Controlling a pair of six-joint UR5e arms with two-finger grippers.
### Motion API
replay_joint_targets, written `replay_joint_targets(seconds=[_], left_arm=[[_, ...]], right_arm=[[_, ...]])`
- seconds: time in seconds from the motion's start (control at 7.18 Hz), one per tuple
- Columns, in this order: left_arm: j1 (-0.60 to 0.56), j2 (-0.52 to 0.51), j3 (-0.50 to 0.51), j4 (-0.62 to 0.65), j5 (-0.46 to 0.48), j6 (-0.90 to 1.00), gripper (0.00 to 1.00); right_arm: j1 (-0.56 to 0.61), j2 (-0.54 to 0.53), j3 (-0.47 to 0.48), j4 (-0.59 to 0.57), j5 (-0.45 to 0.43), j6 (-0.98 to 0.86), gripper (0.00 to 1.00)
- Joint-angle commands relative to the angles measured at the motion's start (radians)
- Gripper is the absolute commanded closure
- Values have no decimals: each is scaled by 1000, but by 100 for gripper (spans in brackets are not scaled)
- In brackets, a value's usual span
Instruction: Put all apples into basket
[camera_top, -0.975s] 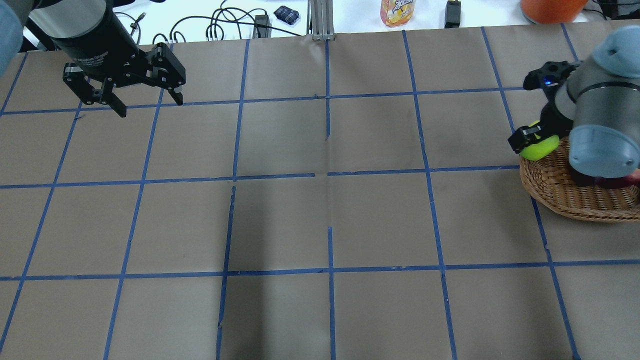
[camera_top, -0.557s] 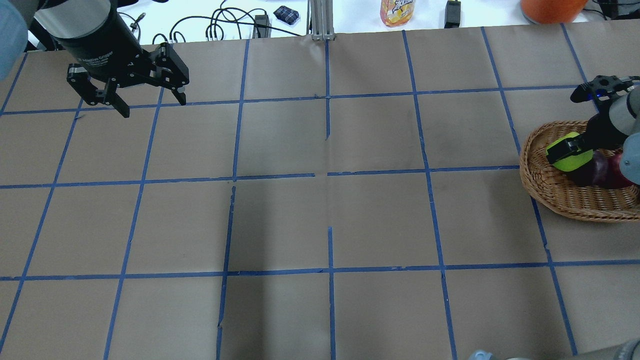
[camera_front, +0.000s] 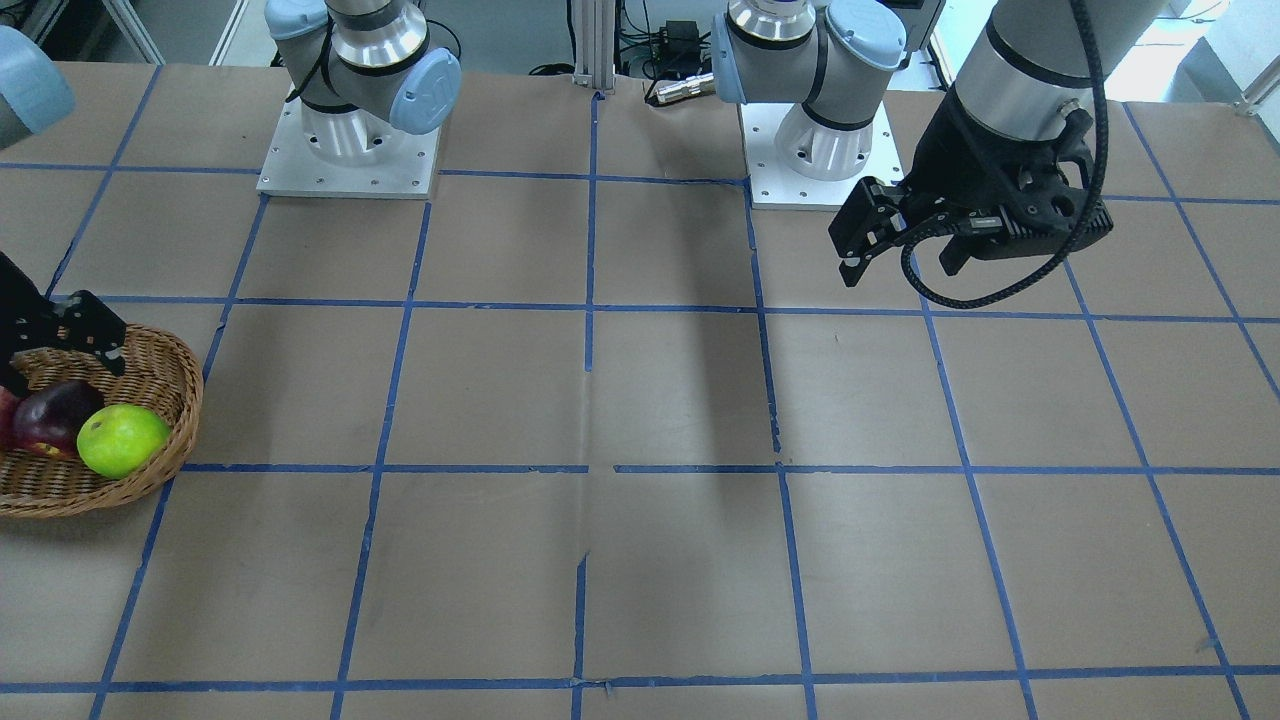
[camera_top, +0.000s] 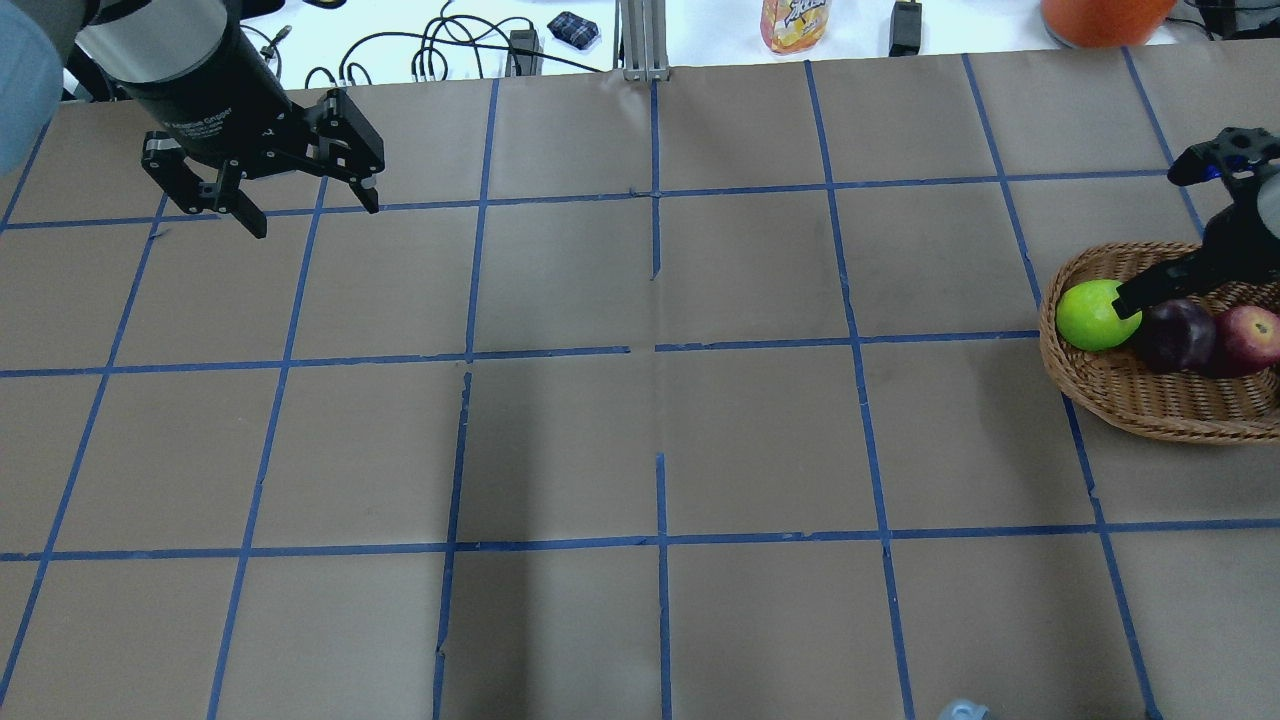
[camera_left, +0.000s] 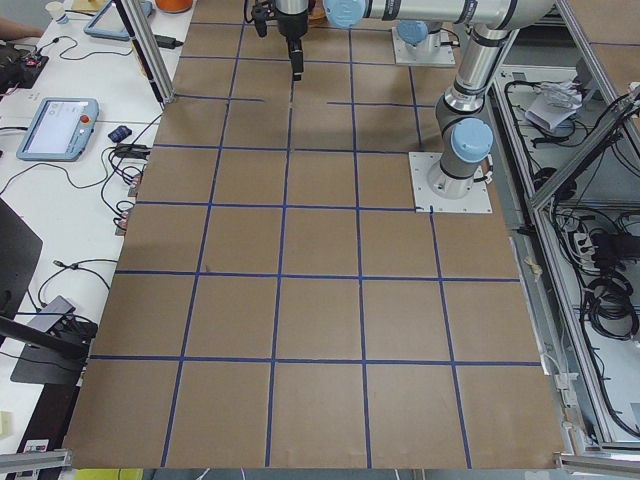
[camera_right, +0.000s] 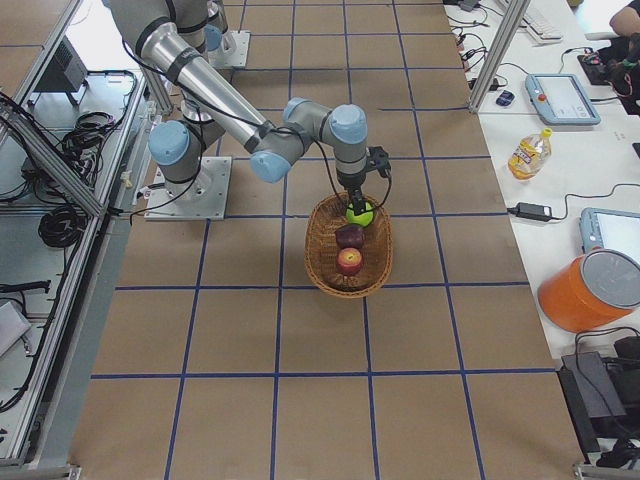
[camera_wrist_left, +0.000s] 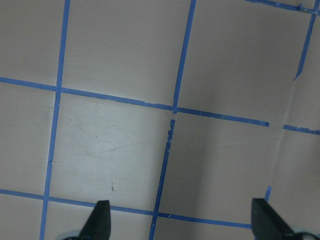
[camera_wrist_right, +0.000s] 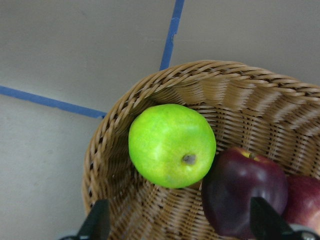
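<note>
Inside the basket (camera_top: 1150, 412), at the table's far right in the overhead view, all three apples are now found: the green apple (camera_top: 1093, 314) against the wicker wall, the maroon apple (camera_top: 1176, 335) touching it, and the red apple (camera_top: 1252, 336) beyond that. A moment ago the green apple was clamped in the right gripper (camera_wrist_right: 181, 212) and carried over the rim; it has since been let go and lies free on the weave. In the right wrist view the jaws are seen spread wide to either side, with nothing between them, and the apple is looked down on from above. The left gripper (camera_top: 313, 216) is held over the table (camera_top: 640, 450) well apart from the basket, its jaws open and empty, and it has hardly shifted. No apple is seen on the table, so the task is judged done. Only a clean lift of the right arm, without the fruit being nudged, seems to be left.
</note>
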Motion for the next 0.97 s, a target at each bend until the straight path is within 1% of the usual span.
replay_joint_targets(seconds=[0.0,0.14,0.28,0.42,0.56,0.7,0.84], left_arm=[[-1,11,1,0,8,7,0],[-7,11,-2,0,-3,8,0],[-9,24,4,-7,9,25,0],[-9,32,-10,-3,-4,90,0],[-9,21,-4,0,-3,99,0],[-11,35,2,-1,-6,97,0],[-11,47,-2,-6,-16,97,0]], right_arm=[[41,-98,-195,436,-1,47,0],[51,-108,-296,662,4,158,0],[110,-114,-353,729,4,314,0],[218,-117,-366,727,-15,458,0],[318,-118,-371,725,-7,613,0],[419,-118,-372,681,-10,750,0],[519,-117,-372,650,-16,844,0]])
